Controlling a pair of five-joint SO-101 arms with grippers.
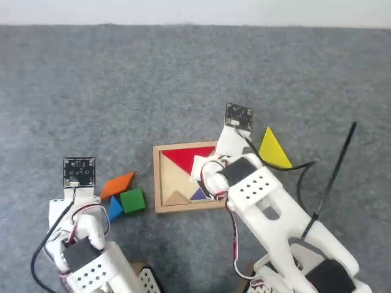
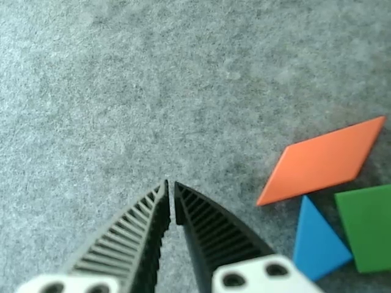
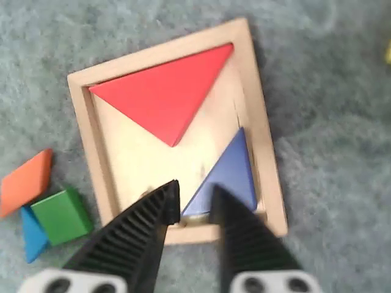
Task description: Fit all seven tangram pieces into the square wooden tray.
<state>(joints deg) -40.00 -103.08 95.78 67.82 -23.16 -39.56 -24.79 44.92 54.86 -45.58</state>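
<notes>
1. A grey felt worktop [image 1: 91,91] carries the puzzle, with two white arms stationed at its near edge.
2. The square wooden tray [image 1: 157,180] sits mid-worktop under the right arm, only partly filled.
3. The red triangle [image 3: 168,97] lies in the tray with its long side flush to one rim, which leaves the middle free for the smaller pieces.
4. The yellow triangle [image 1: 273,149] waits outside the tray on the right arm's side, apart from the rim.
5. The indigo triangle [image 3: 229,177] rests inside, tucked against a corner. The right pincer [image 3: 194,190] hangs just over it, released and holding nothing, probably placed to seat that piece.
6. The orange parallelogram [image 2: 324,162], green square [image 2: 369,226] and blue triangle [image 2: 317,241] cluster together beside the tray, on the left arm's side.
7. The left pincer [image 2: 170,186] is clenched on nothing above bare felt near the orange parallelogram.
8. A pale triangle [image 1: 177,197] in the tray's corner may be a seventh piece or plain tray floor; it cannot be told.
</notes>
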